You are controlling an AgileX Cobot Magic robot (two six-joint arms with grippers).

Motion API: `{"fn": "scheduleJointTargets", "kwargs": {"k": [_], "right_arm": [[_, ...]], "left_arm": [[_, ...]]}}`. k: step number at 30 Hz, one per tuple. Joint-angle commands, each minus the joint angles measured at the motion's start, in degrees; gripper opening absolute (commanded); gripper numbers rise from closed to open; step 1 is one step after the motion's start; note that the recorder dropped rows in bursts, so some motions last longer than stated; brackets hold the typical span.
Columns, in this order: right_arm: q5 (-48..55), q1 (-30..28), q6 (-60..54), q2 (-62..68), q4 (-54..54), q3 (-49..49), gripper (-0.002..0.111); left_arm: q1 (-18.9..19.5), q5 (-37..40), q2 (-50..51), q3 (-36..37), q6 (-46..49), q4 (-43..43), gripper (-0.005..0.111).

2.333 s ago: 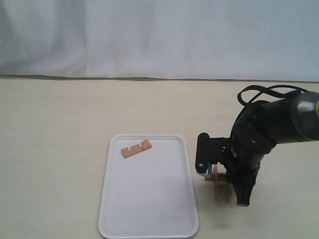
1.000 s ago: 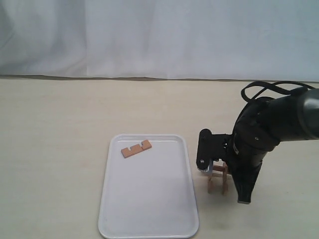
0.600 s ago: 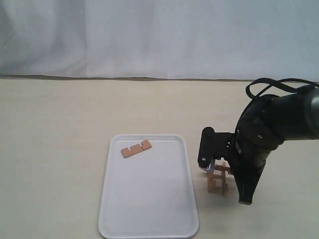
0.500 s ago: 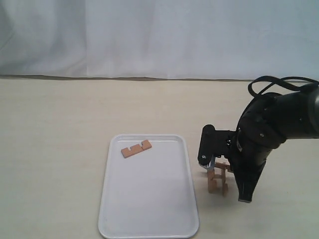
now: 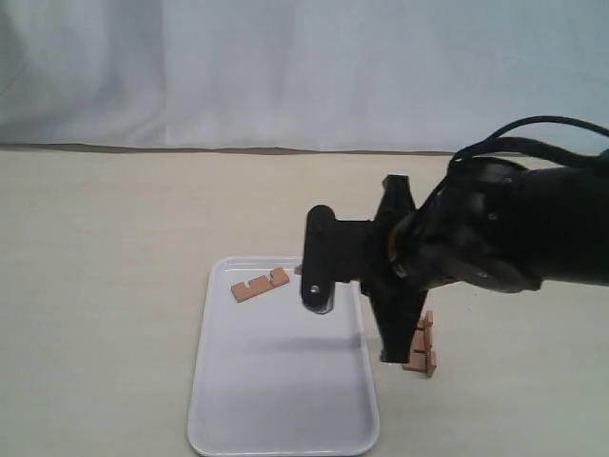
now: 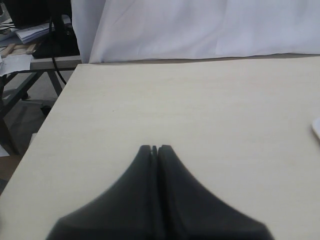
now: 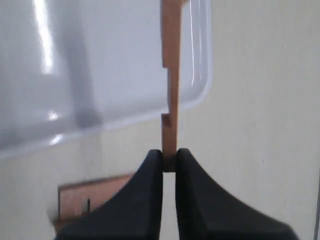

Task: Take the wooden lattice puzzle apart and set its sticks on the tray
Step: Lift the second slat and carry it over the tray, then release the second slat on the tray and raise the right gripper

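Right wrist view gives us the clearest look: the black right gripper has its jaws clenched on one end of a short, flat, light-brown notched wooden stick, which we see edge-on, running straight out from the fingertips. Its far half lines up with a rounded corner of the large flat white rectangular tray; how high above the tray it hangs we cannot tell. Beside the fingers, on the pale beige table, lies the rest of the small light-brown wooden lattice puzzle, off the tray.

From the exterior view we see the bulky black right arm reaching across over the tray's right rim, and we cannot pick out the held stick there. The rest of the puzzle stands on the table just beside that rim, partly behind the arm; how many sticks it holds we cannot make out. A second stick, flat, light-brown and notched too, lies on the tray near its far left corner.

In the left wrist view the black left gripper has its jaws pressed together, empty, above bare table.
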Motion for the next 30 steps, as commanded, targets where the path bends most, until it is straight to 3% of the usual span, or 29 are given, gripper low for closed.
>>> {"fn": "scheduleJointTargets", "kwargs": {"k": [1, 4, 6, 9, 18, 23, 30], "right_arm": [[-5.3, 6.7, 14.5, 6.5, -13.6, -2.9, 0.004], [-1.0, 10.1, 33.7, 12.3, -30.7, -5.9, 0.004], [5.1, 11.6, 38.2, 16.4, -35.8, -8.8, 0.004], [10.0, 12.7, 38.2, 22.1, -35.4, -12.6, 0.004], [6.9, 12.7, 36.6, 23.7, -27.4, -13.1, 0.005], [5.4, 12.7, 29.2, 23.7, -20.0, -13.1, 0.006], [4.7, 12.7, 27.0, 23.2, -13.7, -13.1, 0.042]], "left_arm": [[0.0, -0.9, -0.1, 0.1, 0.0, -0.1, 0.000], [0.0, -0.9, -0.1, 0.1, 0.0, -0.1, 0.000], [0.0, -0.9, -0.1, 0.1, 0.0, -0.1, 0.000], [0.0, -0.9, -0.1, 0.1, 0.0, -0.1, 0.000], [0.0, -0.9, -0.1, 0.1, 0.0, -0.1, 0.000], [0.0, -0.9, -0.1, 0.1, 0.0, -0.1, 0.000], [0.0, -0.9, -0.1, 0.1, 0.0, -0.1, 0.000]]}}
